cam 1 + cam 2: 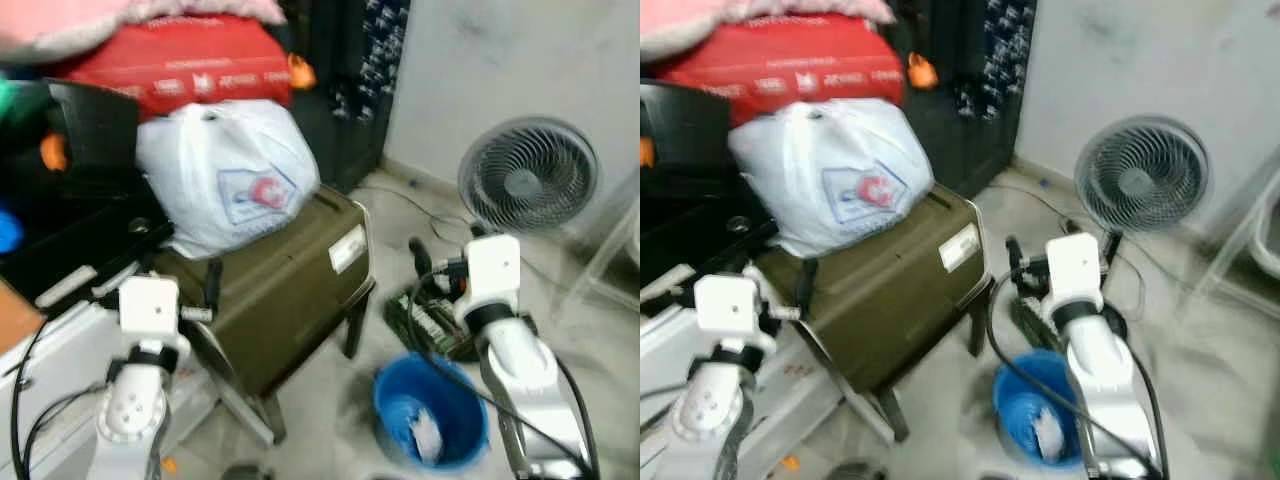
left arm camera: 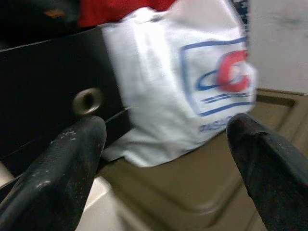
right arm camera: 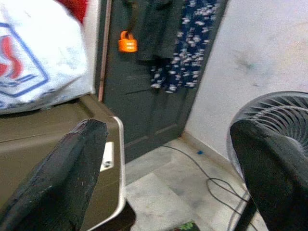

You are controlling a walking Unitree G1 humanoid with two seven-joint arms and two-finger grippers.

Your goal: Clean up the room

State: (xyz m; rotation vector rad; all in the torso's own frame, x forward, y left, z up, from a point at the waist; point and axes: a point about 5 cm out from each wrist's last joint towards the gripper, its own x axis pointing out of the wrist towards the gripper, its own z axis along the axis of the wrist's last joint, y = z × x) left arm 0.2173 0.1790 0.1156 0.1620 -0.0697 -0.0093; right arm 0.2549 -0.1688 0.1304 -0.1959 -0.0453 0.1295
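bucket: I see a blue bucket (image 1: pixel 430 410) on the floor, just below and inboard of my right gripper (image 3: pixel 168 178). Something white and crumpled (image 1: pixel 424 432) lies in it; can't tell what.
olive case: brown-olive hard case (image 1: pixel 280 280) on a stand, between the two arms, right ahead of my left gripper (image 2: pixel 168 178). White label (image 1: pixel 347 248) on its side.
white bag: plastic bag (image 1: pixel 228 172) with red/blue logo sits on the case lid, just past the left fingertips (image 2: pixel 67 159). Contents not visible.
stack behind: red package (image 1: pixel 190 60) above the bag, pink fabric (image 1: pixel 120 20) on top. Black panel (image 2: pixel 53 91) with a round metal hole beside the bag.
left gripper: released, fingers spread wide, holding nothing, pointing at the bag.
right gripper: released, wide apart, empty, aimed toward the dark door (image 3: pixel 144 96).
in the way: fan (image 1: pixel 527 178) on the floor past the right gripper, cable (image 3: pixel 211 183) trailing over the tiles. Green boxed item (image 1: pixel 430 322) under the right wrist.
door: clothes (image 3: pixel 185 38) and an orange padlock (image 3: pixel 127 42) hang on it.
image: eye views blurred.
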